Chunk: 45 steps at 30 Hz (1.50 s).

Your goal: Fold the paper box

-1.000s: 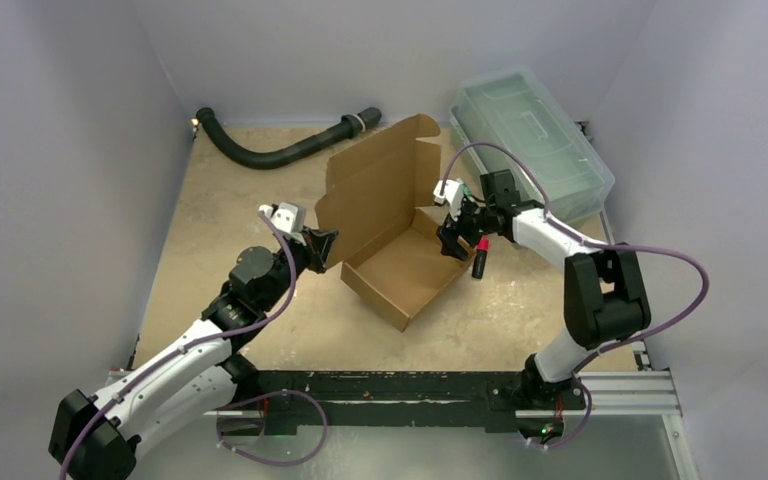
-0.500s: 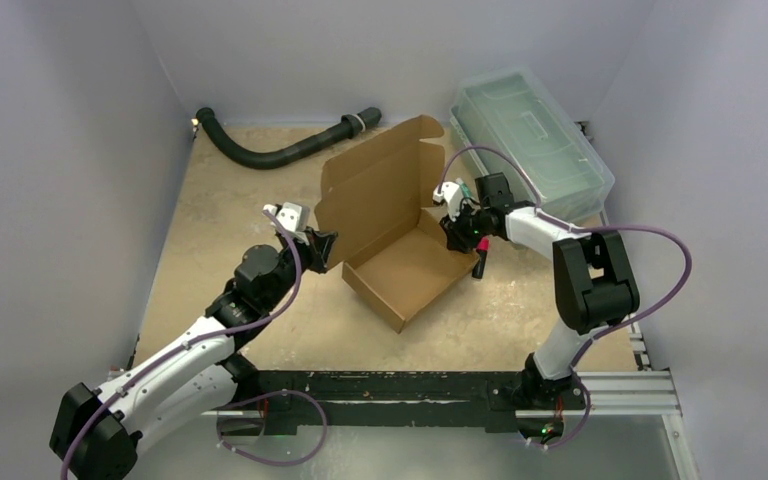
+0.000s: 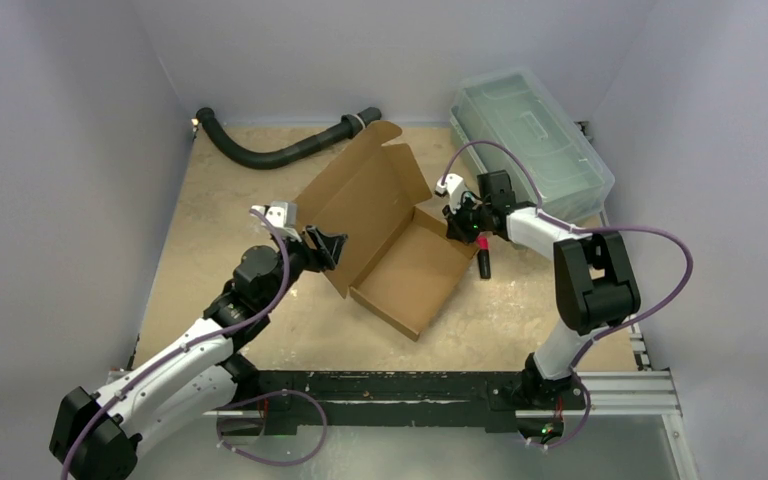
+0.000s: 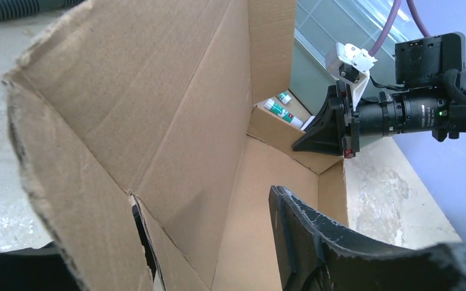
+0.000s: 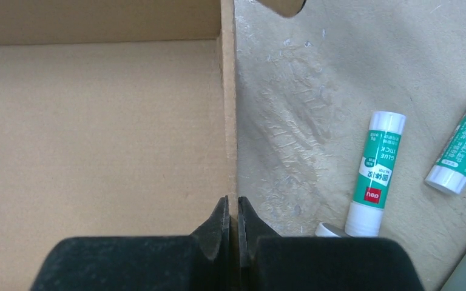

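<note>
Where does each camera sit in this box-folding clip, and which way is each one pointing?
Top external: above and behind the robot, looking down at the table; left hand, right hand and paper box show.
Left wrist: on the left hand, facing across the box's inside; both of its own fingers show.
Right wrist: on the right hand, looking along the box wall it pinches; its fingertips show.
Shared: both wrist views catch the glue sticks beyond the box wall.
</note>
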Each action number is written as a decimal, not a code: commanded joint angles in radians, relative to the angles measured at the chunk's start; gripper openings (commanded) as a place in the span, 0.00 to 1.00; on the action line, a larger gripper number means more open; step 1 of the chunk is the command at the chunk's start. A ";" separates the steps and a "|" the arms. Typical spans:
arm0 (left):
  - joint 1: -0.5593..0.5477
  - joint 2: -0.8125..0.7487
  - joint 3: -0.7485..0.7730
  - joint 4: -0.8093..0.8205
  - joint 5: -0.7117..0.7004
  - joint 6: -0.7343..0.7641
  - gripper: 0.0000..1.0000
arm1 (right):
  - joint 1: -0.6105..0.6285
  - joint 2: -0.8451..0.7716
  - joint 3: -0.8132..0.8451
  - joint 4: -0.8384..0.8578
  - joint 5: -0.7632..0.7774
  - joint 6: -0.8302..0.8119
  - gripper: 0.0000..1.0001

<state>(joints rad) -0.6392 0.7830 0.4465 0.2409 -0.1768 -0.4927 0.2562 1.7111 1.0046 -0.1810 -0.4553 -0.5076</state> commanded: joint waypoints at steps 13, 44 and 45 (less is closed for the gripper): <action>0.178 -0.037 0.118 -0.175 0.171 -0.221 0.65 | 0.003 -0.072 0.017 0.030 -0.111 0.061 0.00; 0.196 0.056 0.311 -0.112 0.313 0.329 0.00 | 0.002 -0.187 0.006 -0.012 -0.222 -0.012 0.64; 0.196 0.032 0.296 -0.096 0.319 0.341 0.00 | 0.001 -0.215 0.002 -0.032 -0.233 -0.050 0.66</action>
<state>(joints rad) -0.4442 0.9035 0.7540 0.0124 0.0898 -0.2592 0.2562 1.6272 1.0016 -0.1810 -0.6094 -0.4625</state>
